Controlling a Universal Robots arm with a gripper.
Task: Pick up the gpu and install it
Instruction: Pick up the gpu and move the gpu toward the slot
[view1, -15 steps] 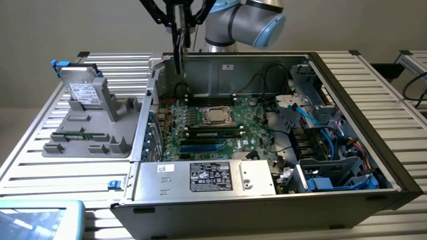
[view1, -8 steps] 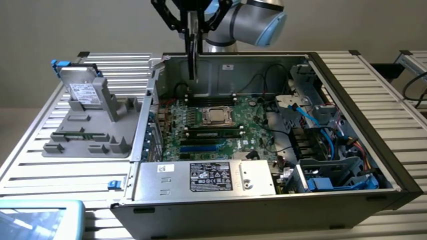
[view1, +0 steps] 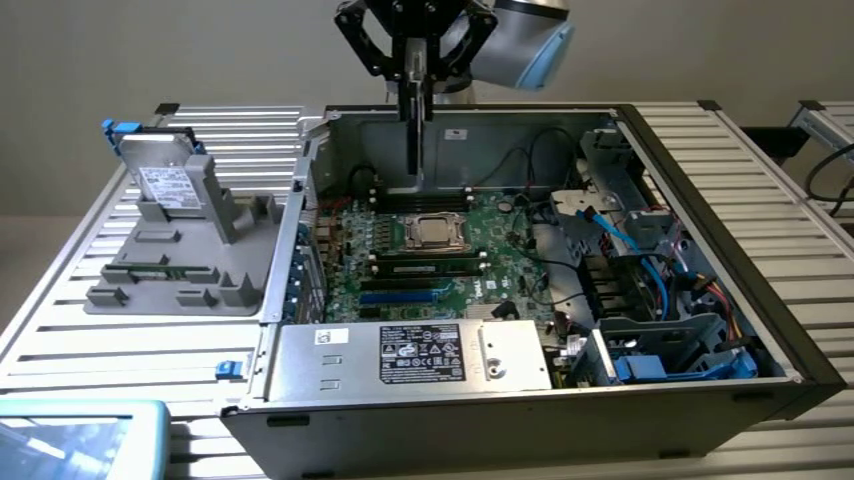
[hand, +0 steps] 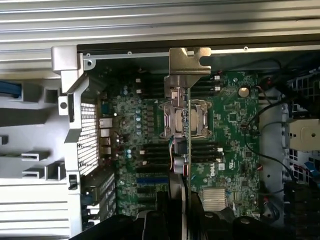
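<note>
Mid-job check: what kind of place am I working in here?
Probably a robotics lab bench set up for PC assembly: an open computer case lies on a slatted aluminium table, a grey parts fixture with a hard drive stands beside it, and the hand holds the gpu above the motherboard.

gpu (view1: 418, 130), upright, edge-on, above the motherboard (view1: 514, 245)

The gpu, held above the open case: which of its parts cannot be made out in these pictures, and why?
Exterior view: the gpu hangs edge-on, so neither face can be read; the jaws cover its upper end.
Wrist view: its thin edge and silver bracket face the camera; the jaws hide its near end.
Wrist view: the card covers a strip of the motherboard.
</note>
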